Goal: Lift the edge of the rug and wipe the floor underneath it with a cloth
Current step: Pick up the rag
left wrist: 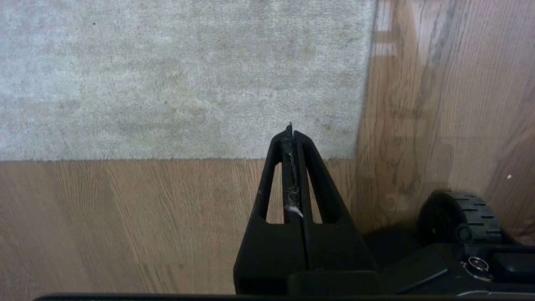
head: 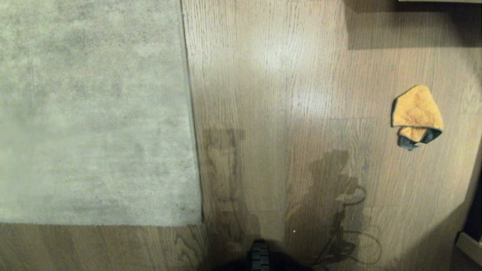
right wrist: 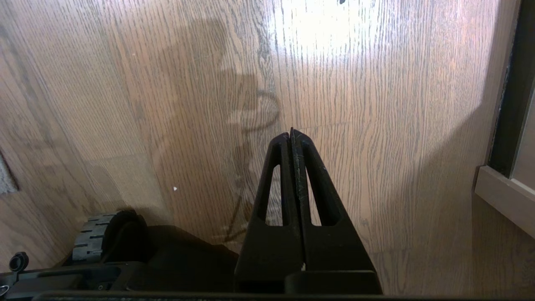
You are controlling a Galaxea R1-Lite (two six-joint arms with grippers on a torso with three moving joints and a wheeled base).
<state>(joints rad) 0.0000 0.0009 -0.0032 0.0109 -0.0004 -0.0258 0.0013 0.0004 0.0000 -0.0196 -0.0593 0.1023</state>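
Left claw (left wrist: 291, 125) closed above rug edge (left wrist: 363, 104); cloth (head: 417, 114) well apart.

Head cam sits up high and looks pretty much straight down at the floor (head: 286, 94), with the rug edge (head: 192, 113) on its left side and the front wheel (head: 260, 258) poking in at the bottom. Both wrist cams sit lower, right behind each tool, aimed forward and down. Left one shares the rug corner (left wrist: 359, 156) with the head view; right one shares that wheel (right wrist: 94, 238) and the plank shadows.
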